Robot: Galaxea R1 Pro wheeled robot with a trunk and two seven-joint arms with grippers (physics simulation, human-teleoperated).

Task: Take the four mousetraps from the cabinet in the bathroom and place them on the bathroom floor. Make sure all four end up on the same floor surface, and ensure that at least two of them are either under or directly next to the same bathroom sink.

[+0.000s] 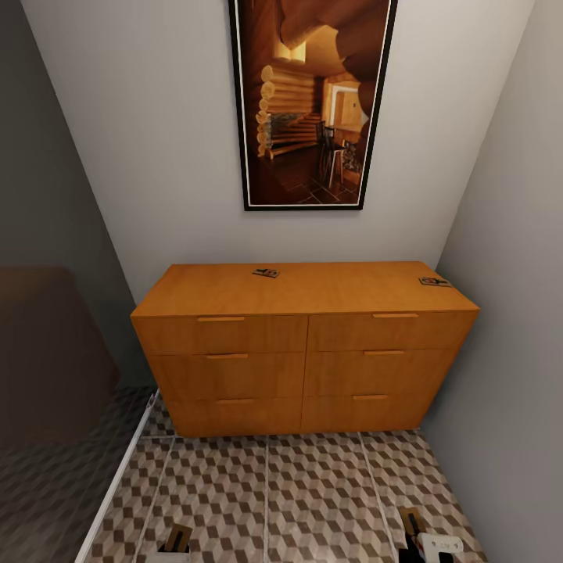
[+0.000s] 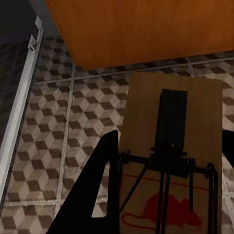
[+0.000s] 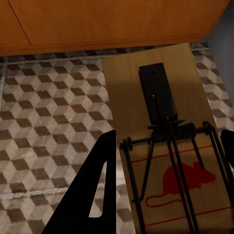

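Note:
The orange-brown cabinet [image 1: 305, 352] stands against the wall, with two mousetraps on its top: one near the middle back [image 1: 266, 273] and one at the right end [image 1: 434, 281]. Low over the cube-patterned bathroom floor [image 1: 266, 500], my left gripper [image 1: 173, 547] is shut on a third mousetrap [image 1: 180, 536], and my right gripper [image 1: 430, 547] is shut on another mousetrap [image 1: 410, 520]. In the left wrist view the tan board [image 2: 195, 112] lies between the black fingers [image 2: 97, 195]. The right wrist view shows its board [image 3: 122, 97] held the same way, fingers [image 3: 92, 190] at its sides. The sink is out of view.
A pale metal rail [image 1: 117, 485] runs along the floor at the left, with a dim brown shape [image 1: 47, 352] behind it. A grey wall [image 1: 508, 352] closes the right side. A framed picture [image 1: 313, 102] hangs above the cabinet.

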